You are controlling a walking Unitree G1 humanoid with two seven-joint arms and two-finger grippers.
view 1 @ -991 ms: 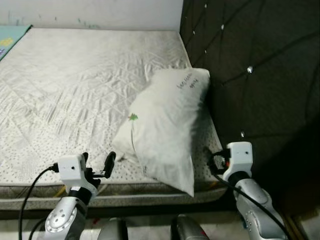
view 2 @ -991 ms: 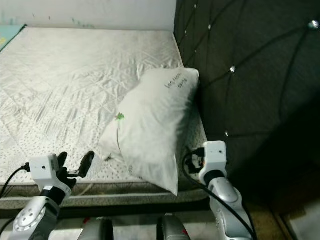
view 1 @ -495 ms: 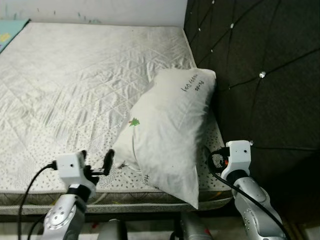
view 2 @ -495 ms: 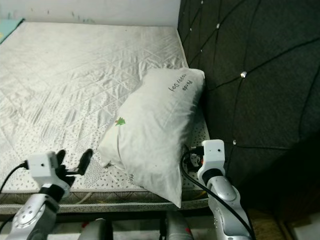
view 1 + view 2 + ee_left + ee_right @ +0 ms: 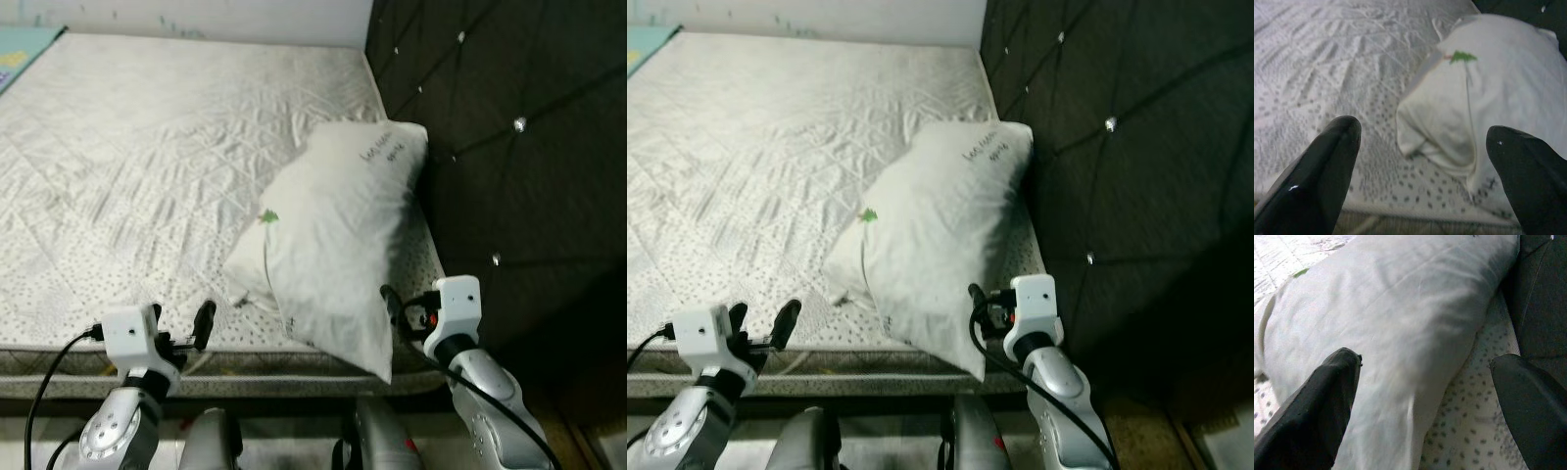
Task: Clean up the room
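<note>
A white pillow (image 5: 338, 245) with a small green mark and dark handwriting lies at an angle on the bare quilted mattress (image 5: 147, 147), its far end against the headboard and its near corner over the mattress edge. My left gripper (image 5: 178, 323) is open at the mattress's front edge, to the left of the pillow; in the left wrist view this gripper (image 5: 1422, 132) faces the pillow's (image 5: 1488, 98) near end. My right gripper (image 5: 402, 311) is open beside the pillow's near right side; the right wrist view has the pillow (image 5: 1400, 323) close in front of its fingers (image 5: 1327, 396).
A dark tufted headboard (image 5: 509, 147) with shiny buttons rises along the mattress's right side. A teal mat (image 5: 24, 54) shows at the far left corner, with a pale wall behind the bed. The mattress's front edge (image 5: 294, 362) runs just before my arms.
The camera has shifted, so the whole scene sits differently. Both grippers stay open. The right gripper's finger now shows close against the pillow's near right edge.
</note>
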